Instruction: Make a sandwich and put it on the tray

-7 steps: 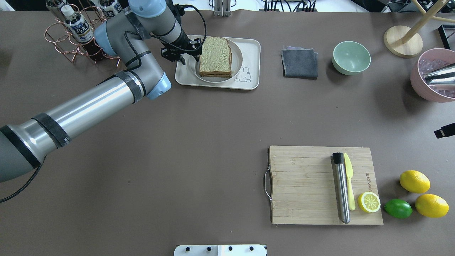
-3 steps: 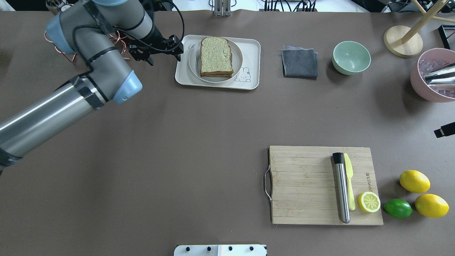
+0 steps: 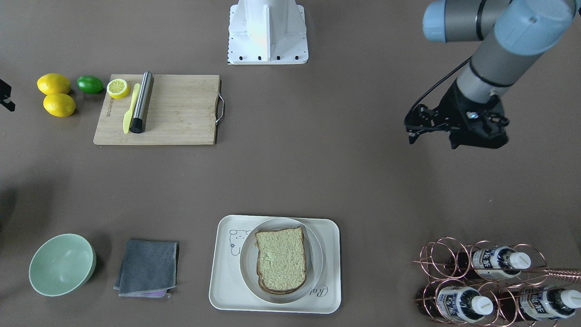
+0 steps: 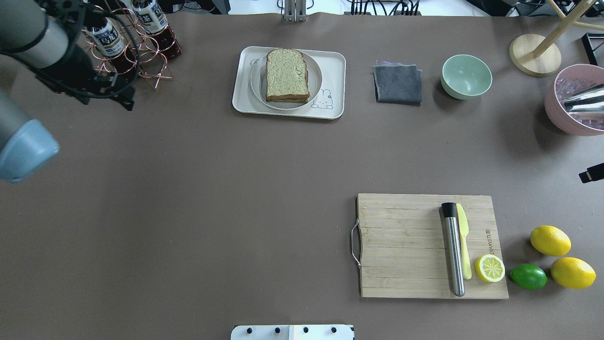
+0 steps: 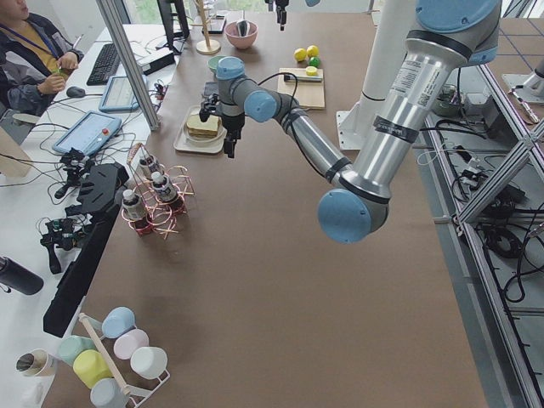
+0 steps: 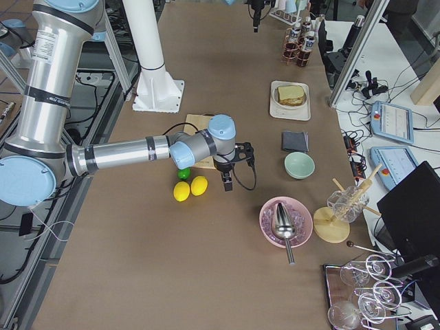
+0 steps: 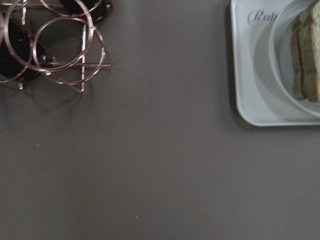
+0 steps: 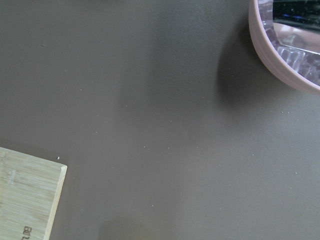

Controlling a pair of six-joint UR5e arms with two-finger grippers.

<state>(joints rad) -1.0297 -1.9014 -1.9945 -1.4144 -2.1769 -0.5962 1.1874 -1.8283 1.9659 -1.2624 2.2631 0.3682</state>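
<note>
The sandwich (image 4: pixel 285 75) is two stacked tan bread slices with dark crusts, lying on a round white plate (image 4: pixel 315 75) that sits on the cream rabbit tray (image 4: pixel 336 61) at the table's far middle. No egg shows. It also shows in the front view (image 3: pixel 280 259) and at the right edge of the left wrist view (image 7: pixel 306 55). My left gripper (image 4: pixel 106 102) hangs open and empty above bare table, well left of the tray, near the bottle rack. My right gripper (image 4: pixel 591 174) (image 6: pixel 227 180) barely shows at the right edge, near the lemons; I cannot tell its state.
A copper bottle rack (image 4: pixel 141 52) stands just beyond the left gripper. A grey cloth (image 4: pixel 398 84), green bowl (image 4: pixel 466 75) and pink bowl (image 4: pixel 573 113) line the far right. A cutting board (image 4: pixel 406 245) holds a steel tool, yellow knife and lemon half; lemons and a lime lie beside it.
The left arm has drawn back from the tray, swinging left and toward the robot with the gripper empty. The sandwich, plate and tray stayed put.
</note>
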